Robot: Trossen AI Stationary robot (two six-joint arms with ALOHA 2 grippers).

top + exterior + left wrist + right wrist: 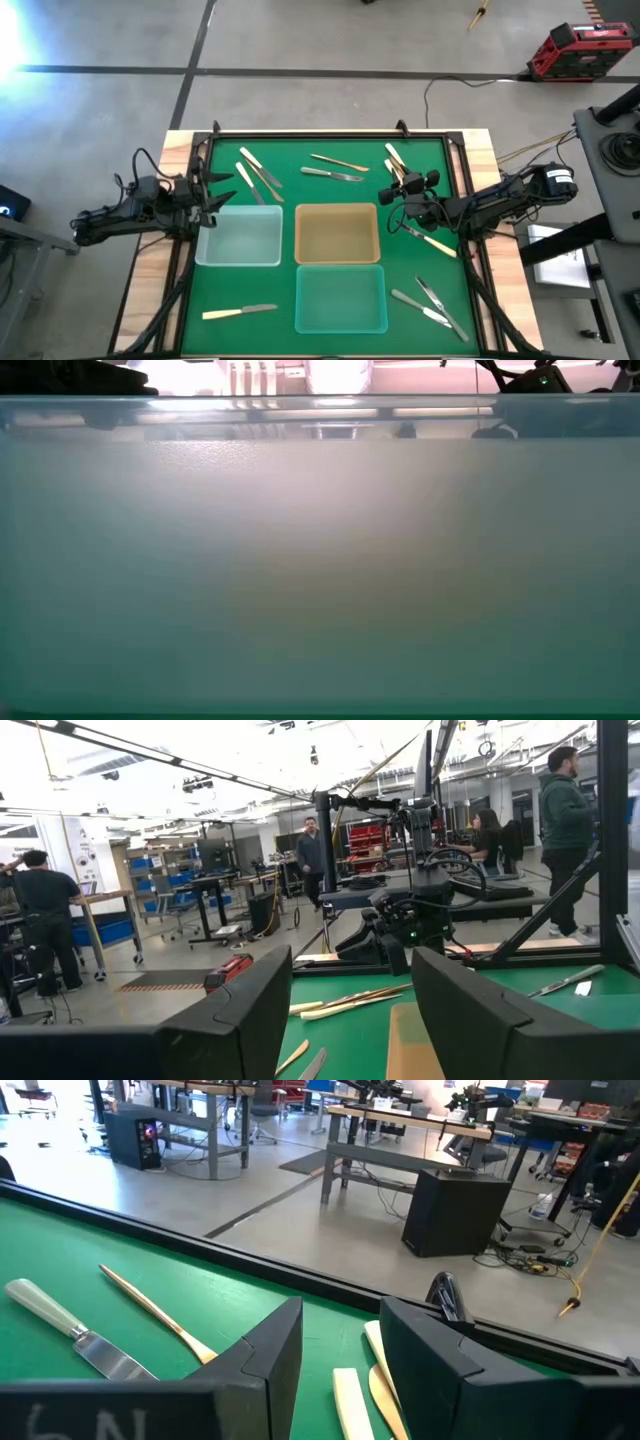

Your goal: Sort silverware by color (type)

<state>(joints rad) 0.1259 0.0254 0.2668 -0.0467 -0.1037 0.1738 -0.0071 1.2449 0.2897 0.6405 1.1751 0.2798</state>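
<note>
Nearest the table's front edge sits the teal tray (340, 298); its frosted wall fills the low view. To its left lies a cream-handled knife (240, 312), alone on the green mat (440, 165). To its right, a small cluster of silver-bladed knives (428, 303) lies criss-crossed, touching one another.

Moving back to the middle row, there's the clear tray (238, 237) on the left and the amber tray (337, 232) just beside it in the centre. To the right of the amber tray, another cream-handled piece (430, 242) lies slanted under the right arm.

Now the arms. The left gripper (222, 195) hangs over the clear tray's far edge, fingers (250, 1010) part open, released, nothing between them. The right gripper (392, 190) is across the mat, above the amber tray's far right corner. Its jaws stand part-way apart, clamped on nothing. Directly below it on the mat lie a cream strip (350, 1400) and a gold piece (385, 1390), side by side.

Farther back, two cream-handled pieces (256, 172) lie near the left arm. Mid-table there's a cream-handled, silver-bladed knife (60, 1325), and just beyond it a slim gold utensil (150, 1312). More pale and gold pieces (394, 157) sit at the far right.

Beyond the table's black rail there's workshop floor, benches, and people standing (312, 845).
</note>
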